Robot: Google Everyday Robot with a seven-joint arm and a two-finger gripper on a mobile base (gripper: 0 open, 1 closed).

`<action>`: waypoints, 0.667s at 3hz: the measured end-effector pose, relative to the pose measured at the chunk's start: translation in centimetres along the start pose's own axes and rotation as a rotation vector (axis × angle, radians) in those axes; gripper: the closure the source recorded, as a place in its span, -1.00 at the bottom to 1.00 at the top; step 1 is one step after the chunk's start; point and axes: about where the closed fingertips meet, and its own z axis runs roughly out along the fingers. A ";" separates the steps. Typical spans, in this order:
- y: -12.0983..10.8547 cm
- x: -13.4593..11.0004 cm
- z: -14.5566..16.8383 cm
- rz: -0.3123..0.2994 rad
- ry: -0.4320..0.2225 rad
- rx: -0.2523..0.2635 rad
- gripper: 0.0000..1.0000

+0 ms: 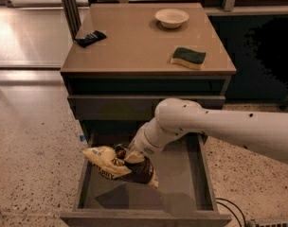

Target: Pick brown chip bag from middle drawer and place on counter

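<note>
The brown chip bag (pixel 116 165), cream and dark brown and wrinkled, hangs in the air above the left part of the open middle drawer (pixel 182 186); its shadow lies on the drawer bottom below. My gripper (pixel 127 156) is shut on the bag's top, at the end of my white arm that reaches in from the right. The tan counter (pixel 134 41) is the top of the cabinet, behind and above the bag.
On the counter stand a white bowl (pixel 171 17) at the back, a green-and-yellow sponge (pixel 188 57) at the right and a small dark packet (pixel 90 38) at the left. A shut drawer front (pixel 111 107) lies above the open drawer. Speckled floor lies on both sides.
</note>
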 end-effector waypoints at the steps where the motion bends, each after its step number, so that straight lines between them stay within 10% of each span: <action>1: -0.2 -2.9 -4.6 -0.051 -0.065 -0.011 1.00; 2: 0.1 -6.5 -9.4 -0.139 -0.146 -0.041 1.00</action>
